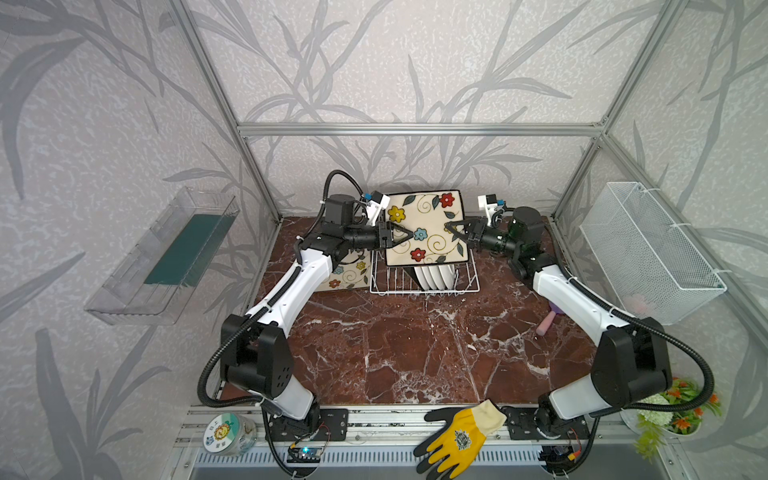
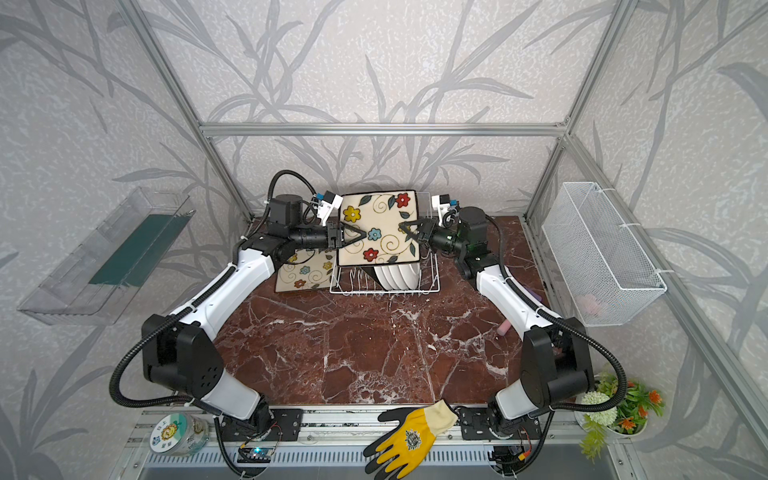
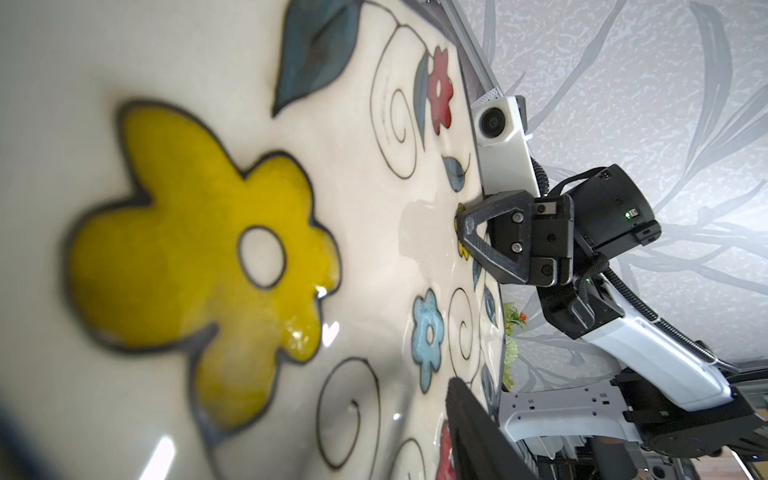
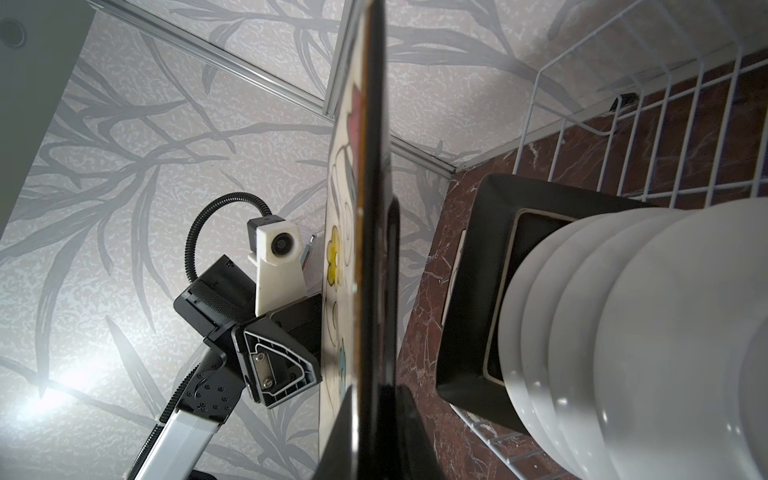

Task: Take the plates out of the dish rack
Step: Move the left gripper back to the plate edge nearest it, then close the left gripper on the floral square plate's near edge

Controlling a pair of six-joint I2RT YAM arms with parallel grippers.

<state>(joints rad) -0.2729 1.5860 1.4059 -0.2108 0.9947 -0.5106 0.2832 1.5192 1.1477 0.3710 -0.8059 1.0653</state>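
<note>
A square cream flowered plate point(image 1: 424, 228) point(image 2: 376, 226) hangs upright above the white wire dish rack point(image 1: 465, 286) point(image 2: 345, 286). My right gripper point(image 1: 451, 229) point(image 4: 376, 395) is shut on the plate's right edge. My left gripper point(image 1: 405, 237) point(image 2: 359, 236) straddles the left edge. One of its fingers point(image 3: 469, 424) lies along the flowered face and the other is hidden behind the plate. Several round white plates point(image 1: 436, 276) point(image 4: 644, 332) stand in the rack beside a black-backed square plate point(image 4: 478, 291). Another flowered plate point(image 1: 347, 276) lies flat left of the rack.
A clear plastic tray point(image 1: 166, 257) hangs on the left wall and a white mesh basket point(image 1: 648, 249) on the right wall. A pink object point(image 1: 546, 324) lies under the right arm. A yellow glove point(image 1: 457, 436) and a jar point(image 1: 228, 432) sit on the front rail.
</note>
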